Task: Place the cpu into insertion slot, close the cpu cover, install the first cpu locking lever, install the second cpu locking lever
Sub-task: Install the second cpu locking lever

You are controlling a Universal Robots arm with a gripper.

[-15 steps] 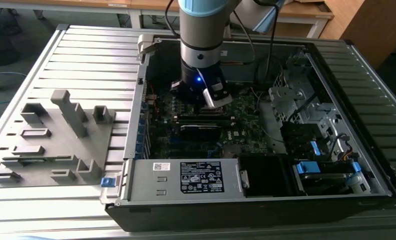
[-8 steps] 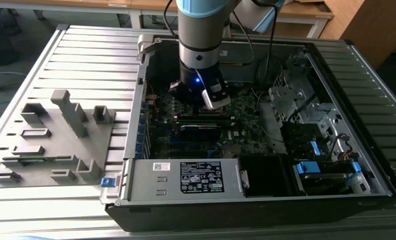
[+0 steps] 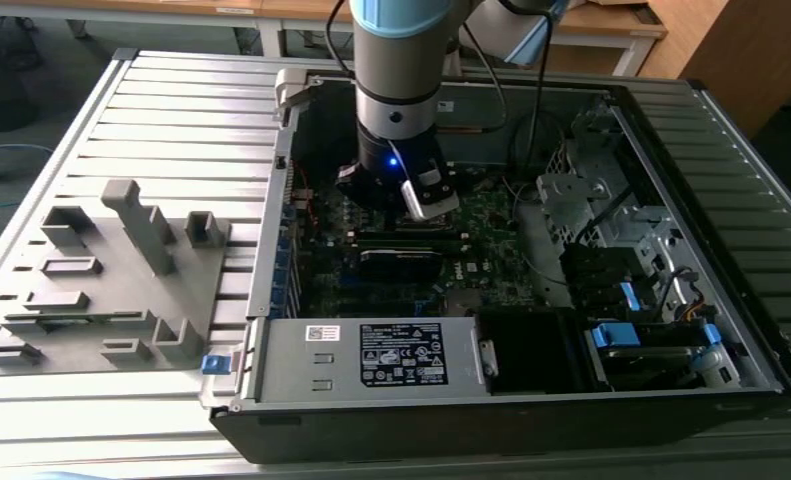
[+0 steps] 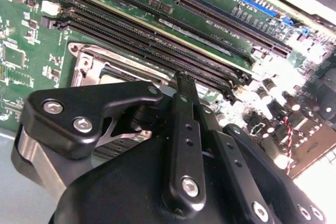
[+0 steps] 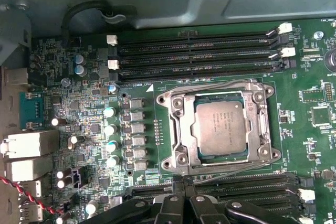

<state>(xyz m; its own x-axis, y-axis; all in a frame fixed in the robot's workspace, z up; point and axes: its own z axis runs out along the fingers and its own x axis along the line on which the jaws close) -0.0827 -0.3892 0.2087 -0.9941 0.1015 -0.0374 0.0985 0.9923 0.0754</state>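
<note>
An open computer case (image 3: 529, 380) lies on a slatted metal table (image 3: 168, 120), its green motherboard (image 3: 482, 255) facing up, and a grey fixture block with upright pegs (image 3: 108, 270) sits on the table toward the exterior view's left, well apart from the work. The robot arm (image 3: 402, 70) reaches straight down into the case, and its gripper (image 3: 415, 205) hangs low over the board near the middle of the case. In the first wrist view the socket sits between two banks of black memory slots (image 5: 194, 56), with a row of small capacitors (image 5: 110, 135) beside it. The cpu cover (image 5: 176, 129) lies flat and closed over the socket, its silvery frame ringing the cpu (image 5: 220, 128), which is seated in the slot with its dull metal top showing through the cut-out. Thin wire levers (image 5: 210, 88) run along the frame's edges (whether each is hooked under its catch cannot be told). In the second wrist view the gripper (image 4: 181, 85) has its black fingers (image 4: 184, 129) drawn close together with nothing between them, the tips just above the corner of the cover (image 4: 84, 64) beside the memory slots; whether they touch the board cannot be told.
</note>
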